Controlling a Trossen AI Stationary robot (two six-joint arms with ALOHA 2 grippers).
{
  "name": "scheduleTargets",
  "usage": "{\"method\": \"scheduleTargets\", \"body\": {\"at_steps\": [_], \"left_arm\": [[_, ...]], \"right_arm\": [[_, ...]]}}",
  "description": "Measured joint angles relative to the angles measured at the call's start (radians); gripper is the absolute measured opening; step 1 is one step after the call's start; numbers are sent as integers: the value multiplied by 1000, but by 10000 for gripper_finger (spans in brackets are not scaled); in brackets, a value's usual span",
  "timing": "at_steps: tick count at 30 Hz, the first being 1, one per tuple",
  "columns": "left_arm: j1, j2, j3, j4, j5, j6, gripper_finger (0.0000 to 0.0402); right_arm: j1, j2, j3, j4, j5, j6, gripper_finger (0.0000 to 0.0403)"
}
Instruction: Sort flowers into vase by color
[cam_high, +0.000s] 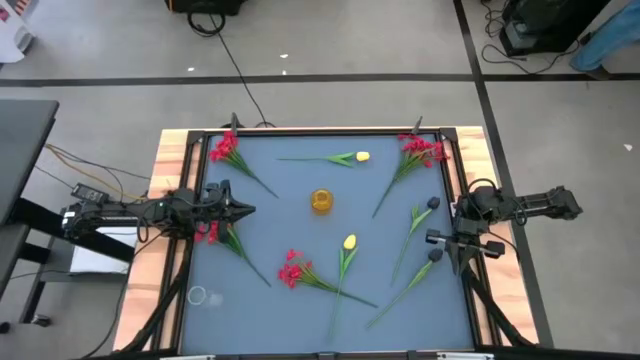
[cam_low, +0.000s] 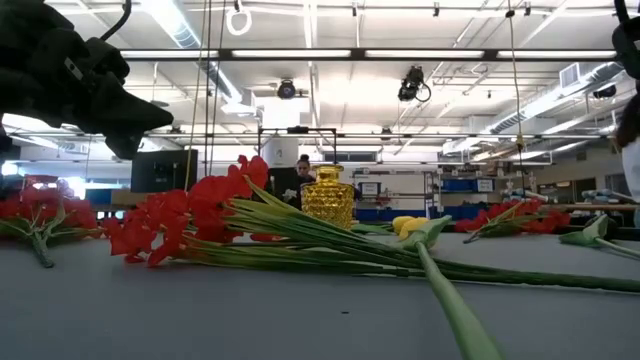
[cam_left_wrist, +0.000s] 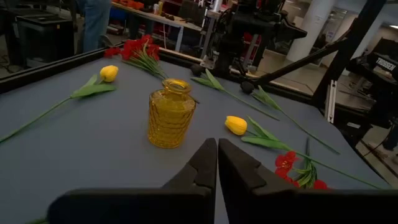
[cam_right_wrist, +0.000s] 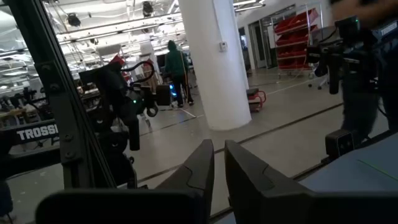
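Note:
My left gripper (cam_high: 248, 209) hovers shut over the table's left part, pointing at the yellow glass vase (cam_high: 320, 200) that stands upright at the table's middle (cam_left_wrist: 170, 113). My right gripper (cam_right_wrist: 219, 163) is slightly open at the table's right edge (cam_high: 461, 260), touching nothing. Flowers lie flat on the mat. Red clusters lie at far left (cam_high: 224, 147), far right (cam_high: 421, 150), under my left arm (cam_high: 209, 232) and near the middle (cam_high: 292, 270). There are two yellow tulips (cam_high: 360, 157) (cam_high: 349, 242) and two blue-grey buds (cam_high: 432, 203) (cam_high: 436, 255).
A small clear glass (cam_high: 197, 296) stands at the near left corner. A black frame (cam_high: 160, 190) borders the blue-grey mat. Long green stems cross the near half of the table (cam_low: 440, 270). People stand in the room beyond the table (cam_right_wrist: 176, 68).

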Motion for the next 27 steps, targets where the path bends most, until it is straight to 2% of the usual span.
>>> {"method": "scheduleTargets", "body": {"at_steps": [27], "left_arm": [[0,0,0,0,0,0,23]], "right_arm": [[0,0,0,0,0,0,50]]}}
